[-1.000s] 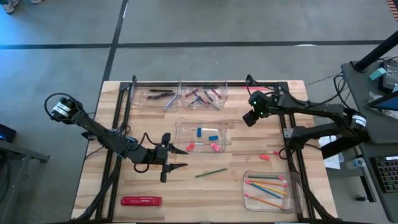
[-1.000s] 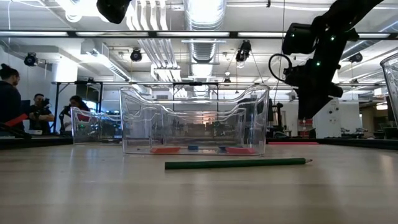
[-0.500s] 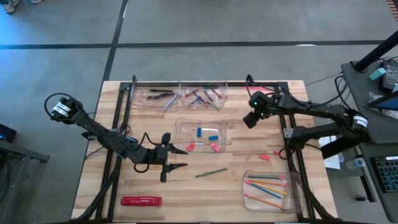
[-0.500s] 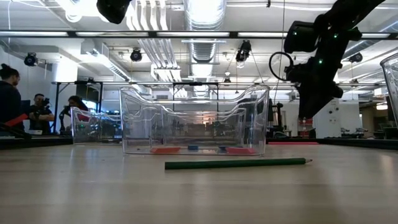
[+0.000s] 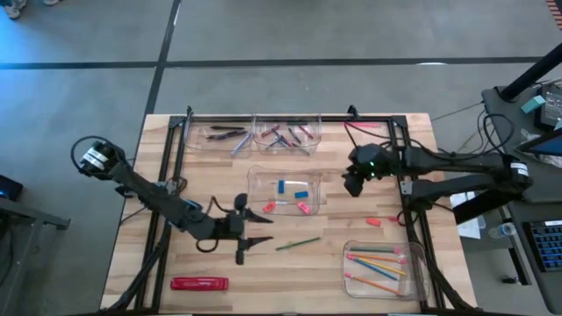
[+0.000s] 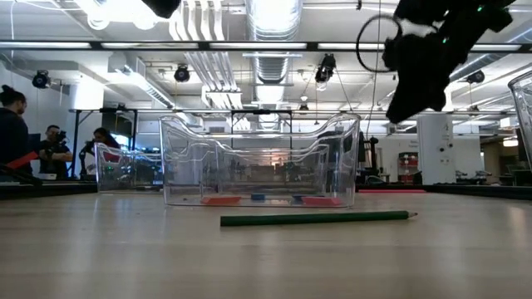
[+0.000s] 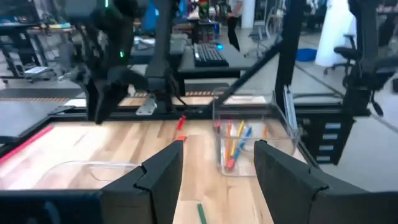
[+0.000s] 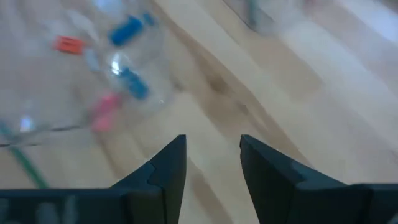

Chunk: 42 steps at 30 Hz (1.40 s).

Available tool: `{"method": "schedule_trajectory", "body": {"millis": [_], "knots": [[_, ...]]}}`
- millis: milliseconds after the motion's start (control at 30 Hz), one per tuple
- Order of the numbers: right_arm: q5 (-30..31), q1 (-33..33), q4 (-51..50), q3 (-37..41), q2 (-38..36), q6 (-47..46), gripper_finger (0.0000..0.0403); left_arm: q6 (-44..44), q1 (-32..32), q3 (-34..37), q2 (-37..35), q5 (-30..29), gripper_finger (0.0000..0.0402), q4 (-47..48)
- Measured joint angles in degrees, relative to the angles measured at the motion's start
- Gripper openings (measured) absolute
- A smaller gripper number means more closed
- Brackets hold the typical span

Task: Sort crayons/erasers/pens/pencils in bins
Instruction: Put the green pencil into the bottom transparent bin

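A green pencil (image 5: 299,243) lies flat on the bare table; it also shows in the low view (image 6: 316,218) and the left wrist view (image 7: 201,212). My left gripper (image 5: 262,230) is open, just to the pencil's left, its fingers pointing at the pencil and touching nothing. My right gripper (image 5: 351,186) is open and empty, hovering beside the right end of the middle bin (image 5: 285,191), which holds blue and pink erasers. Two small red erasers (image 5: 373,221) lie on the table right of that bin. The near right bin (image 5: 382,268) holds several pencils.
Two bins stand at the far edge, one with dark pens (image 5: 226,133), one with crayons (image 5: 287,133). A long red flat pack (image 5: 199,283) lies near the front left. Black frame rails run along both table sides. People stand in the room beyond the table (image 6: 17,124).
My left gripper has gone toward the table's right and near edges, closer to the green pencil, staying open. My right gripper has gone toward the near edge, along the right end of the eraser bin. The pencil has stayed where it was.
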<state>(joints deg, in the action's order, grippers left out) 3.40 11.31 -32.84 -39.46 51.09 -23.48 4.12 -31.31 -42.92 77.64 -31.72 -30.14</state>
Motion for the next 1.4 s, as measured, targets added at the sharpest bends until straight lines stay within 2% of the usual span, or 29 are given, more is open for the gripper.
{"method": "schedule_trajectory", "body": {"millis": [200, 367, 500, 633, 733, 867, 1100, 1400], "knots": [[9.0, -15.3, 7.6, 0.5, -3.5, -3.2, 0.0141, 0.7, -0.3, -4.3, 8.7, 1.6, 0.0182, 0.4], [22.3, -29.9, 24.5, 4.9, -3.1, 0.7, 0.0141, 8.9, -1.7, -9.8, 15.3, 10.4, 0.0182, 1.6], [28.4, -39.2, 39.1, 9.1, -0.8, 7.1, 0.0141, 14.6, -2.3, -13.6, 20.8, 10.7, 0.0182, 9.9], [30.7, -45.0, 49.5, 11.9, 0.6, 12.7, 0.0141, 21.1, -1.7, -16.1, 26.0, 10.4, 0.0182, 17.6], [31.1, -46.7, 51.8, 11.9, 0.3, 17.2, 0.0141, 22.6, -1.0, -16.9, 28.9, 10.3, 0.0182, 20.3], [31.3, -47.7, 51.7, 11.5, -0.6, 17.6, 0.0141, 23.9, 0.7, -16.7, 31.0, 10.0, 0.0182, 20.6], [31.2, -47.7, 51.5, 11.5, 0.2, 18.6, 0.0141, 24.6, 3.5, -16.2, 31.6, 9.8, 0.0182, 22.8], [31.2, -47.7, 51.9, 11.5, 0.3, 19.0, 0.0141, 29.9, 3.6, -15.0, 31.8, 10.0, 0.0182, 29.6]]}}
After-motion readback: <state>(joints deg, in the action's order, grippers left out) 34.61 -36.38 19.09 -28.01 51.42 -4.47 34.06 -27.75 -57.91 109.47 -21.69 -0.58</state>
